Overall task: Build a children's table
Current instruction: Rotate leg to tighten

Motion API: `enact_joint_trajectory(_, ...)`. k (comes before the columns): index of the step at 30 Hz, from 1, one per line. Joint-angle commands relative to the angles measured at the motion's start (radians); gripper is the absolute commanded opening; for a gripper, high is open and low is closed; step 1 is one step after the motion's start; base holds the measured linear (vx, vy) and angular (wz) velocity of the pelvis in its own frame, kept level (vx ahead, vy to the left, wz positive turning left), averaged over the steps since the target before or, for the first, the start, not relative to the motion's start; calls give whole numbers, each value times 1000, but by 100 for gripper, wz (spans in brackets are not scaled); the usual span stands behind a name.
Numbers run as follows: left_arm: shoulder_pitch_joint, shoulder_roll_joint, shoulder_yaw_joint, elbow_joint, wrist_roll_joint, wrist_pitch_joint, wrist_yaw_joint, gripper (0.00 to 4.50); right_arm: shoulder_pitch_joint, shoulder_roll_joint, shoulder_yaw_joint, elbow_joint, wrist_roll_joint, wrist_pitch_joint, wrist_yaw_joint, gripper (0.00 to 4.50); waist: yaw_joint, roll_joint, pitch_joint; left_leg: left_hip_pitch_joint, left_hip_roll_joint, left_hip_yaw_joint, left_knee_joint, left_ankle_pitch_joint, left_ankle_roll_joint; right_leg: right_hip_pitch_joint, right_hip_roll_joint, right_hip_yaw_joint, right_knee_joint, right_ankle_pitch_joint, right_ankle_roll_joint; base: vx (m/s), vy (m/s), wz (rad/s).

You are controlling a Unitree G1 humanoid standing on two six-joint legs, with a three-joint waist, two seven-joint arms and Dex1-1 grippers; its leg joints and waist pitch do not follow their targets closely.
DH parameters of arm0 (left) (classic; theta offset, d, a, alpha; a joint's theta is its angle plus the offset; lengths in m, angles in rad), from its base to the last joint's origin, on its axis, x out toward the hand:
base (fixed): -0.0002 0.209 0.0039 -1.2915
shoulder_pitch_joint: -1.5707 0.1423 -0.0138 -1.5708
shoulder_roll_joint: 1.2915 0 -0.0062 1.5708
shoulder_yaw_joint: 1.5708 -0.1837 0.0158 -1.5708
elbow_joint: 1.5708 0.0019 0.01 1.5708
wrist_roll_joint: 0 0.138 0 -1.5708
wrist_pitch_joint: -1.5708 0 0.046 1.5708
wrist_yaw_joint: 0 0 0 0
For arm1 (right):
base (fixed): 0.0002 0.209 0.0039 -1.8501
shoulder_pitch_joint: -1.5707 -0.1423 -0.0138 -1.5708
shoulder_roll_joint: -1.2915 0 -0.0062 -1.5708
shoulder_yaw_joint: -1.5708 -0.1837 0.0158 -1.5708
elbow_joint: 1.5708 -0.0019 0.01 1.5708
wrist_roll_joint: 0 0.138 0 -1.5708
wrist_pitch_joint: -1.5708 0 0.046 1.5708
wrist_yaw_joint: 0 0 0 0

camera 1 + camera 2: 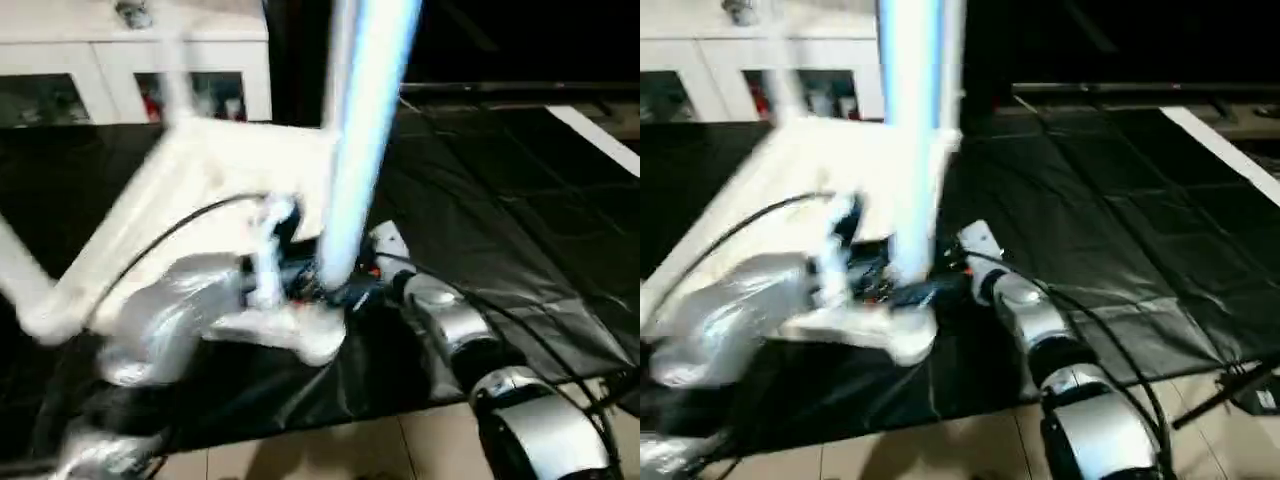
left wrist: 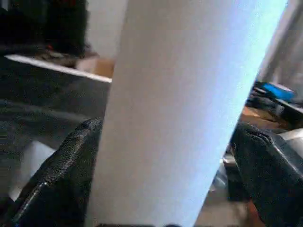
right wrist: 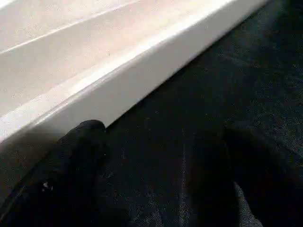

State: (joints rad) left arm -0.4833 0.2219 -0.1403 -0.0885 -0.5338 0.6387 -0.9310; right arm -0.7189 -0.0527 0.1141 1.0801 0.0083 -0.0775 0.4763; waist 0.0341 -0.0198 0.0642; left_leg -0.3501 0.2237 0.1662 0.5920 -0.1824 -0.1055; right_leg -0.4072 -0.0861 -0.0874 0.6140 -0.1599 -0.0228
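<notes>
So we're looking down over our silver forearms at the white tabletop, which is lying on the black-covered table with a couple of legs already sticking up out of it. One blurry leg is rising near the far corner, in front of the white cabinet. Another leg is angling off toward our left.

The main action: our left gripper is clamping a tall white leg that's standing pretty much upright at the near edge of the tabletop. In the left wrist view, the black fingers are sitting on either side of the tube, pressed right against it.

Our right gripper is hanging just beside the tabletop's rim, down low over the black covering. Its two fingers are spread apart with nothing between them but the dark sheet. One fingertip is sitting very close to the rim; we can't tell if it's actually touching.
</notes>
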Motion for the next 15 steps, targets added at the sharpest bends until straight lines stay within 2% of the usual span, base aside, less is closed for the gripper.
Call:
enact_joint_trajectory(1,-40,-26,-46,29,28,-49,30,447,-27,68,26,9,7,-21,26,450,12,17,-71,-7,-3,4,-72,-281,-4,58,-43,40,-76,-315,-183,0,0,0)
enact_joint_trajectory(4,-84,-41,-21,115,85,-131,65,447,-28,43,-7,33,2,-15,-42,450,13,19,-72,-1,-5,8,-69,-280,1,51,-41,41,-77,-308,-189,0,0,0)
enact_joint_trajectory(8,-93,-38,-8,126,89,-147,60,447,-13,13,-26,38,-1,-7,-73,450,19,16,-75,-2,-1,7,-69,-261,0,56,-43,41,-70,-270,-199,0,0,0)
enact_joint_trajectory(11,-88,-18,-11,119,101,-160,40,447,11,-27,-38,43,-5,-19,-75,450,26,15,-77,-1,0,10,-68,-238,7,55,-42,43,-66,-221,-214,0,0,0)
enact_joint_trajectory(13,-76,17,-21,110,106,-167,-1,447,32,-64,-66,38,19,12,-40,450,34,17,-78,0,-1,11,-68,-228,15,57,-41,43,-62,-190,-220,0,0,0)
enact_joint_trajectory(15,-66,46,-31,104,109,-168,-29,447,48,-82,-88,22,41,15,-21,450,36,17,-77,3,-1,12,-68,-237,16,54,-40,43,-62,-193,-223,0,0,0)
